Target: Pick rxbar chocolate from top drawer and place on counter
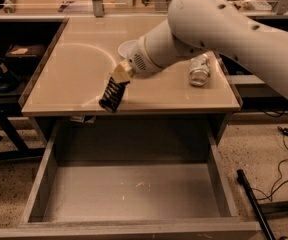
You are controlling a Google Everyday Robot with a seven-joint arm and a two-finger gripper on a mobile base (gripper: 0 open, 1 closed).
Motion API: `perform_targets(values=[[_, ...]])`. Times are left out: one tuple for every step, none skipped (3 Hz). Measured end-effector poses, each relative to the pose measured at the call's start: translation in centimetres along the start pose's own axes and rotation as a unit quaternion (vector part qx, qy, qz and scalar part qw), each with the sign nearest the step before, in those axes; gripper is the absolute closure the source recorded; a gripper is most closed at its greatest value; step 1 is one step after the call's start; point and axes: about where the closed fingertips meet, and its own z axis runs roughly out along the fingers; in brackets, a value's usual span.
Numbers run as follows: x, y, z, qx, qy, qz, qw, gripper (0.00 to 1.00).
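Observation:
My gripper [118, 79] is shut on the rxbar chocolate [113, 94], a black glossy bar with pale lettering. It hangs tilted from the fingers, its lower end at the front edge of the beige counter [74, 79], left of the middle. The white arm reaches in from the upper right. The top drawer [134, 189] is pulled open below the counter; its grey bottom shows only a few small specks.
A white bowl [126, 47] sits on the counter, partly hidden behind my arm. A silvery-white can [199, 69] sits at the counter's right. A dark chair and clutter stand at the left. Cables and a black rod lie on the floor at the right.

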Motion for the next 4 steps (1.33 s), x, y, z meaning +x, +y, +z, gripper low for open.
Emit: perform_targets(values=[[-3.3,0.0,0.7,-0.015,-0.002,-0.021,0.9997,1.0],[-5.7,0.4,2.3,-0.036,-0.007,-0.03,0.9989,1.0],[-7.1,0.8,4.6,-0.062,-0.013,-0.035,0.9974,1.0],[-7.8,1.0,6.8,-0.084,-0.016,-0.034,0.9957,1.0]])
